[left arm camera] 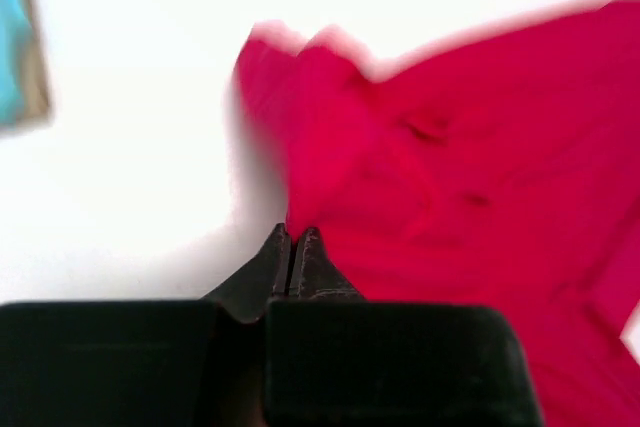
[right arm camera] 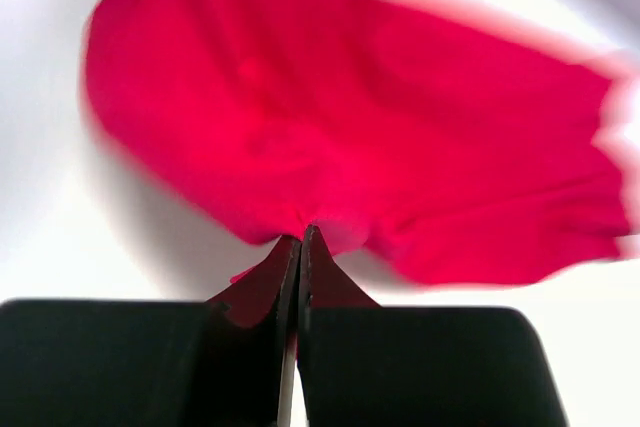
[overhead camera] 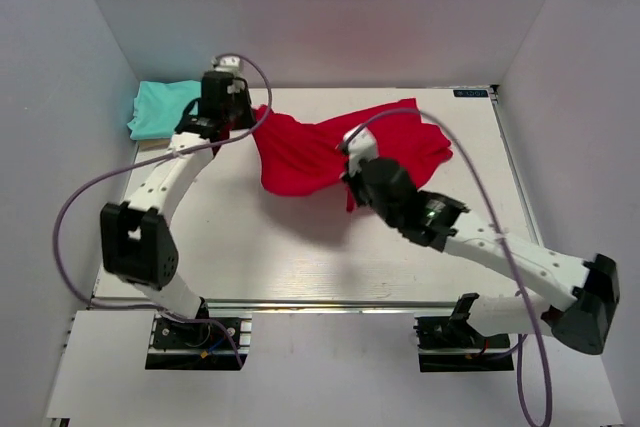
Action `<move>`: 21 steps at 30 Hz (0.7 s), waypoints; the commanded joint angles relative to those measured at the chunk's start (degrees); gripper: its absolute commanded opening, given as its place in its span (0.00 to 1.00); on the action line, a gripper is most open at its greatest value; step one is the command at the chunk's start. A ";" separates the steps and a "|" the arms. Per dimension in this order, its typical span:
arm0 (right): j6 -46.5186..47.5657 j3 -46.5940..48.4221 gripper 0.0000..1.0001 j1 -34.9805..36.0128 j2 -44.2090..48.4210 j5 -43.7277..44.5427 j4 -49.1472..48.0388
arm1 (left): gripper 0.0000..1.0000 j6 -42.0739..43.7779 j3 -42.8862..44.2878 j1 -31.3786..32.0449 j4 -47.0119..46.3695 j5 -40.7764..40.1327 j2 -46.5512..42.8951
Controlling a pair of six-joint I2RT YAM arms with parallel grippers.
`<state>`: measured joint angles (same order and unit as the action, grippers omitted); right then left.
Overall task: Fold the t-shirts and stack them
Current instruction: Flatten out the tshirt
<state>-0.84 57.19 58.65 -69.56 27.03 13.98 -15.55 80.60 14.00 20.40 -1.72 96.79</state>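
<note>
The red t-shirt (overhead camera: 330,152) hangs stretched above the table between both arms, sagging in the middle. My left gripper (overhead camera: 250,119) is shut on its left edge; in the left wrist view the red t-shirt (left arm camera: 460,187) starts right at my left gripper (left arm camera: 293,235). On the shirt's near right edge my right gripper (overhead camera: 352,179) is shut too. The right wrist view shows the red t-shirt (right arm camera: 380,127) bunched into my right gripper (right arm camera: 302,237). A light teal t-shirt (overhead camera: 160,107) lies folded at the table's far left corner and shows as the teal t-shirt (left arm camera: 12,37) in the left wrist view.
The white table (overhead camera: 300,257) is walled by grey panels at the back and on both sides. Purple cables (overhead camera: 75,197) loop beside each arm. The shirt casts a shadow on the table beneath it.
</note>
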 commanded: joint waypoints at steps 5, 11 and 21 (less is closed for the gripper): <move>12.94 16.26 0.00 -3.98 8.28 14.19 -6.50 | 0.00 -2.20 13.41 -0.02 2.09 -4.25 -10.40; 24.12 28.12 0.00 -4.51 9.88 11.91 -9.76 | 0.00 -0.89 27.23 -0.02 5.79 -5.67 -11.71; 37.47 60.73 0.00 -4.25 2.32 -0.38 -0.35 | 0.00 5.70 37.07 0.50 3.15 -8.92 -22.95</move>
<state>30.11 112.01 54.37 -66.37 31.24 12.64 -13.02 112.68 14.41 25.41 -8.62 79.83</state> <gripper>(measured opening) 0.008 0.026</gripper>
